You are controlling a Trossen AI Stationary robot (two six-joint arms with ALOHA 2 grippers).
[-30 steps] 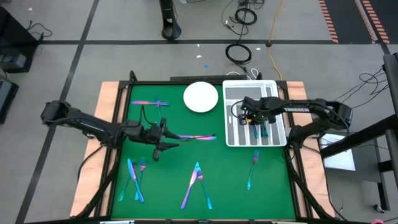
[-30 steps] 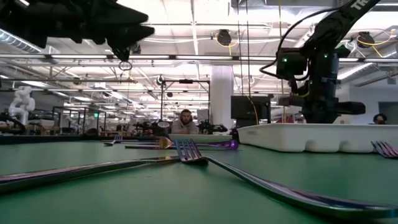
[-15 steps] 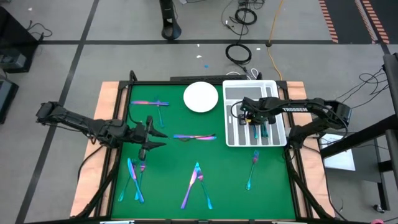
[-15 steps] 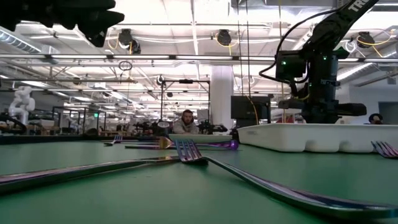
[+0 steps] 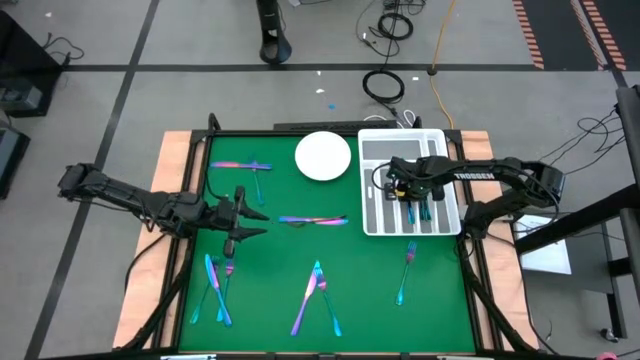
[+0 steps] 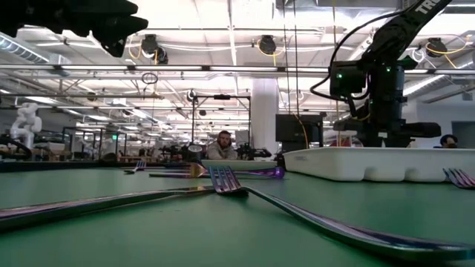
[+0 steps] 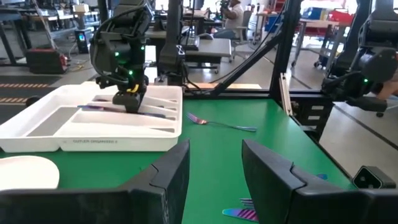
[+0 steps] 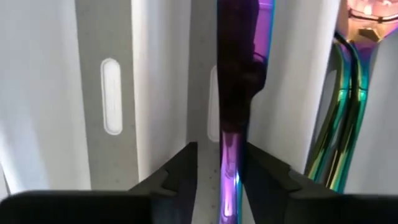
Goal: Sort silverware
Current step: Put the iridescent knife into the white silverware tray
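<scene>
High view: green bench (image 5: 370, 300) with both arms over it, silverware scattered across it and a white slotted tray (image 5: 372, 225) at its right rear.
Right pincer (image 5: 409, 187): over the tray's middle slots; in the right wrist view its fingers (image 8: 180, 171) stand slightly apart with a purple knife (image 8: 237, 93) lying between them along a slot, so the piece looks let go rather than clamped.
Tray contents: teal and gold handles (image 8: 345, 118) lie in the slot beside that knife.
Left pincer (image 5: 238, 217): above the bench's left half, fingers (image 7: 171, 177) apart, holding nothing.
Loose silverware: overlapping pieces (image 5: 312, 220) at the bench's middle, a crossed knife and fork at the left rear, a cluster (image 5: 216, 288) at the left front, a crossed group (image 5: 317, 297) at the front centre, a fork (image 5: 405, 271) in front of the tray.
White plate (image 5: 322, 156): just left of the tray.
Writing, right arm: "TROSSEN" (image 5: 468, 176) in white letters.
Writing, tray front wall: a small printed line (image 7: 90, 142), too fine to read.
Low view: a person (image 6: 222, 146) sits far behind the bench.
</scene>
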